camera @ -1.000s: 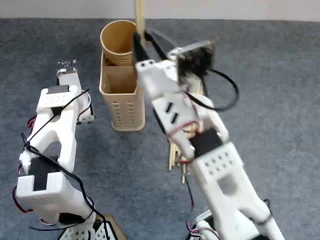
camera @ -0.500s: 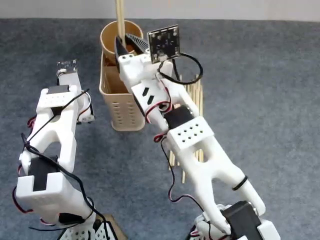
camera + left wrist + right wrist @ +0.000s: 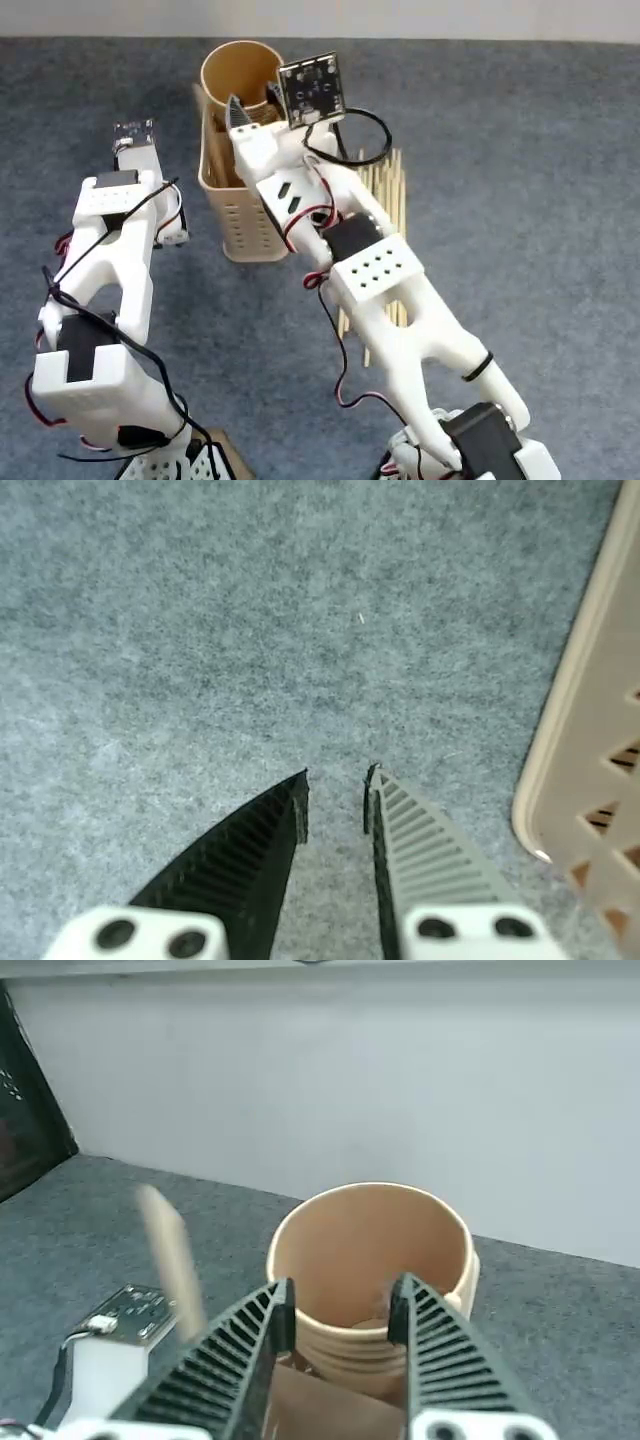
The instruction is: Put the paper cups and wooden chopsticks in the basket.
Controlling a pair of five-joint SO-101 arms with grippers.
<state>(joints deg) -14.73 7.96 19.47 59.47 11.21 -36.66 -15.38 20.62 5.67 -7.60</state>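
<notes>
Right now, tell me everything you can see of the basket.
The basket is a tall, narrow, rectangular bin, beige and plastic-looking, with rows of slot cut-outs in its walls; the left wrist view catches its rounded corner. It stands upright on the grey carpet between the two arms. Stacked paper cups sit in its far end, rising above the rim. The right gripper hangs open just above its open top; whether they touch is unclear.

The white right arm (image 3: 370, 265) hides most of the pale wooden chopstick bundle (image 3: 390, 195) at 3 o'clock of the tan perforated plastic basket (image 3: 245, 225), and much of the basket's inside. In your right wrist view one pale stick (image 3: 172, 1260) is blurred. Your left wrist view's edge crops the basket (image 3: 580, 740).
</notes>
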